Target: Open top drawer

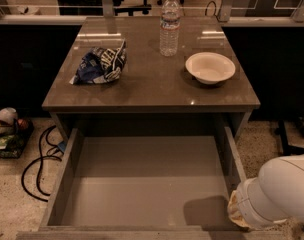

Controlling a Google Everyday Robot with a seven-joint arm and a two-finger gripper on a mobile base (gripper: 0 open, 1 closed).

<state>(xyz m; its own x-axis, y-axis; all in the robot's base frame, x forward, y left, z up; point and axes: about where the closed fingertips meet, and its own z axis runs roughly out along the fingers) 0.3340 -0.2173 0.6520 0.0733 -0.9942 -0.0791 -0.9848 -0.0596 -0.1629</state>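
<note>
The top drawer [147,184] stands pulled far out from under the grey table top. Its plain grey box interior is bare, and its front runs along the bottom edge of the view [112,232]. The black handle is hidden below the frame. My white arm [277,196] hangs over the drawer's front right corner and casts a shadow on the drawer floor. The gripper itself is out of view, past the bottom right edge of the frame.
On the table top [152,91] lie a crumpled blue chip bag [99,64], a clear water bottle [169,25] and a white bowl [210,67]. Black cables [37,159] and some clutter [7,126] lie on the floor at the left.
</note>
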